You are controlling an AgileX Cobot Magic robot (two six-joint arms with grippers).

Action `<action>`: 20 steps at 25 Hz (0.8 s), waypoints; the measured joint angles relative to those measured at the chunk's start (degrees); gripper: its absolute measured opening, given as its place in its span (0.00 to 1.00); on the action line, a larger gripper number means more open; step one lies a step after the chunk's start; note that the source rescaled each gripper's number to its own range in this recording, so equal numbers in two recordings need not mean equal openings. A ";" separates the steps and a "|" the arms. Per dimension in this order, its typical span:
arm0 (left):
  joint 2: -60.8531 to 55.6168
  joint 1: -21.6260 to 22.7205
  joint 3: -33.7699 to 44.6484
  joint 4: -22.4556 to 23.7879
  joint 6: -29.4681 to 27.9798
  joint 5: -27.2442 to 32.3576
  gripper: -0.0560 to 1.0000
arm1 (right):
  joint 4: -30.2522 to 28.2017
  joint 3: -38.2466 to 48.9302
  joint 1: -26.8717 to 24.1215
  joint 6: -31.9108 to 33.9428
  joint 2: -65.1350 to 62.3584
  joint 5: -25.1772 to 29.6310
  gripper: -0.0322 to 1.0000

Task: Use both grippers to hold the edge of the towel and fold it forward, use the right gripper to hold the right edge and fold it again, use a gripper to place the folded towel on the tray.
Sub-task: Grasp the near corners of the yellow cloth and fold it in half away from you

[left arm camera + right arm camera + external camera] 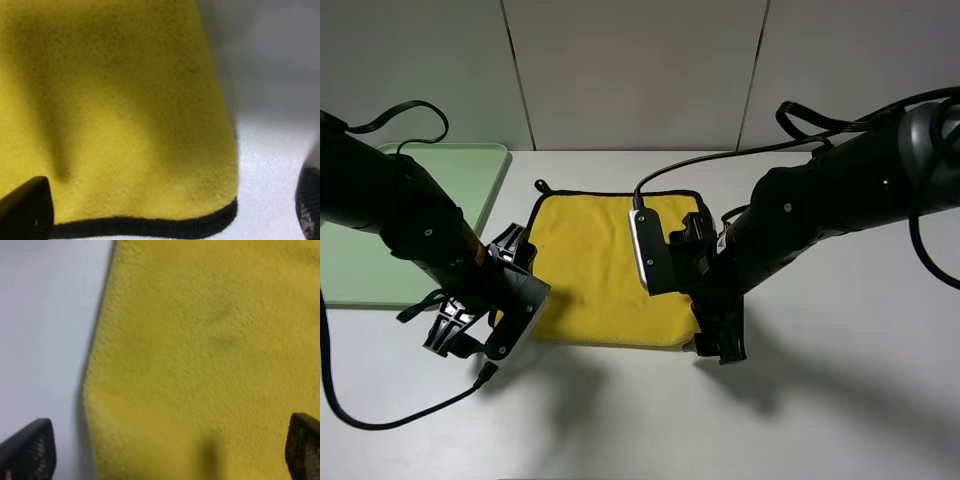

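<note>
The yellow towel (610,265) lies flat on the white table, its black-trimmed edge (620,193) showing along the far side. My left gripper (480,325) is low at the towel's near left corner and stands open. In the left wrist view one finger (25,210) rests over the cloth (115,110) by the trim (150,227), and the other finger (310,205) is over bare table. My right gripper (715,330) is open at the near right corner. Its fingers (27,450) straddle the towel's side (210,365), one over table, one over cloth. The mint-green tray (450,170) sits at the back left.
The tray's middle is hidden behind my left arm. A small black loop (542,185) sticks out from the towel's far left corner. Black cables (380,415) trail over the table in front of the left arm. A pale panelled wall stands behind the table.
</note>
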 joint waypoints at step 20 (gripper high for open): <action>0.06 0.00 -0.01 0.01 -0.76 0.64 0.87 | -10.60 -0.34 -0.06 4.49 4.22 -0.35 0.97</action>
